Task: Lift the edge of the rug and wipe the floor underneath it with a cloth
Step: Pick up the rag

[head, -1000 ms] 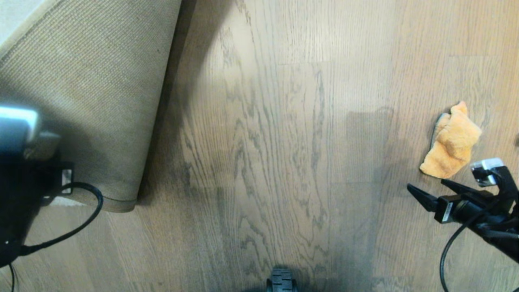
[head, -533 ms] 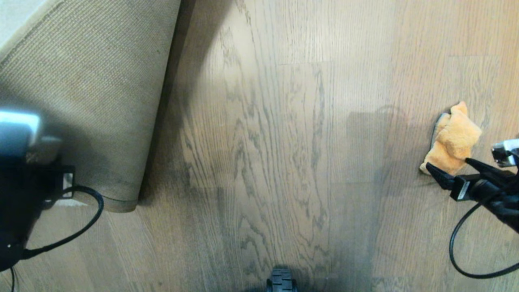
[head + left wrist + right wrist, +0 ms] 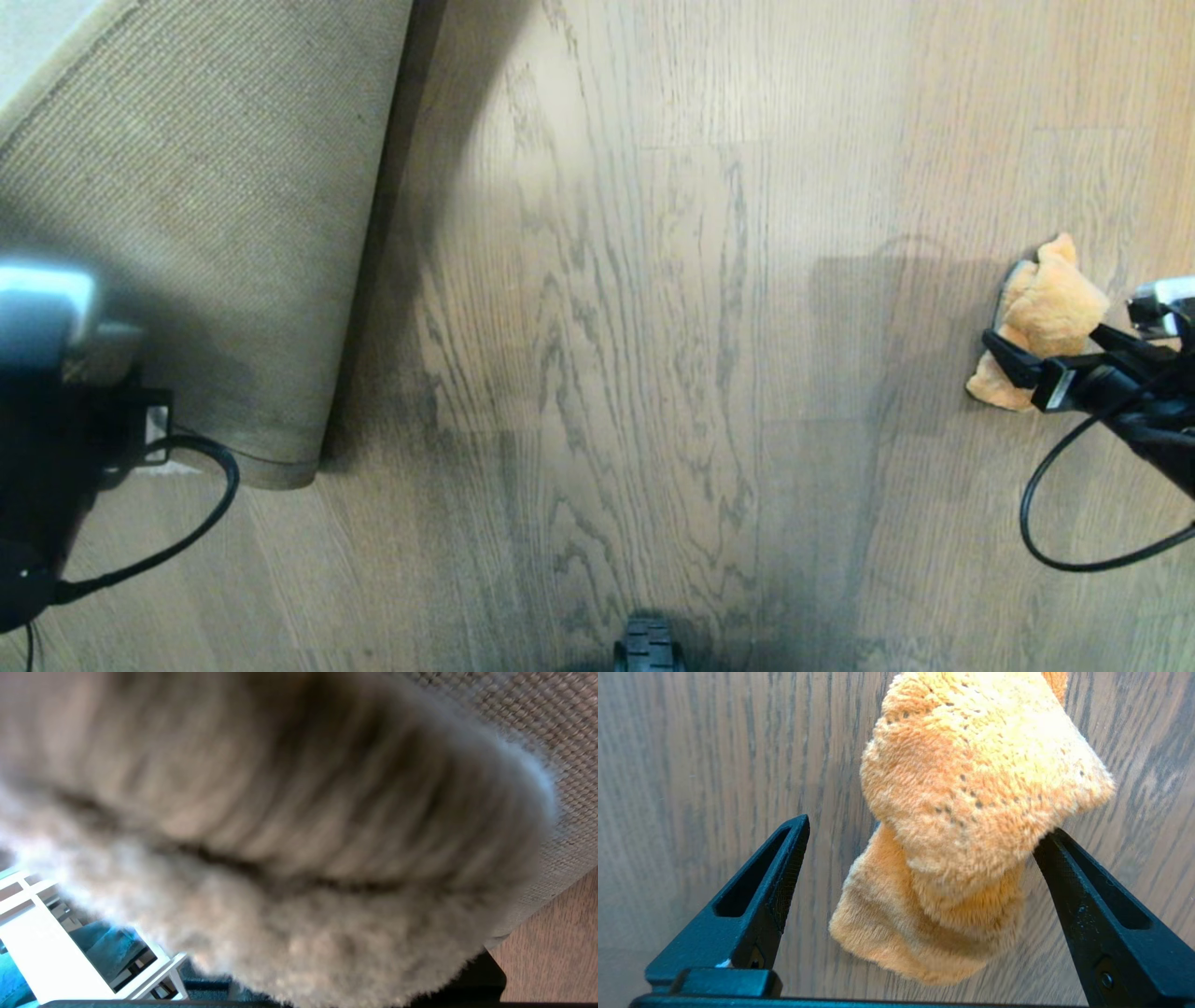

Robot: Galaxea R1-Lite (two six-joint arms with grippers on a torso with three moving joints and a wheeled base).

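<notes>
Cloth (image 3: 1044, 322): orange-tan fluffy rag, crumpled into a folded heap, lying on the floor (image 3: 653, 327) at the right side of the head view, well apart from the rug. In the right wrist view the cloth (image 3: 966, 826) sits between the two black fingers, the nearer folded end inside the gap; one fold touches or just overlaps the inner face of one finger (image 3: 1092, 914), the other finger (image 3: 761, 896) stands clear of it with bare plank between.

Right gripper (image 3: 1050, 359): reaches in from the right edge of the head view, gripper low and tilted steeply down, pointing toward the cloth and lying over its near part. Jaws spread wide, straddling the cloth, not closed on it. A black cable loops below the wrist.

Rug edge (image 3: 280, 467): corner of the rug is raised off the floor and folded back, tan woven mesh backing facing up, thin bound rim along the lower border. A dark shadow runs along the floor beside its right border. Bare wood-grain planks lie exposed from there across to the cloth.

Left gripper (image 3: 93, 411): at the left edge of the head view, dark wrist body over the lifted rug corner. In the left wrist view pale grey pile (image 3: 299, 858) fills the frame right at the camera, with mesh backing beyond; jaws are narrow, clamped on the rug edge.
</notes>
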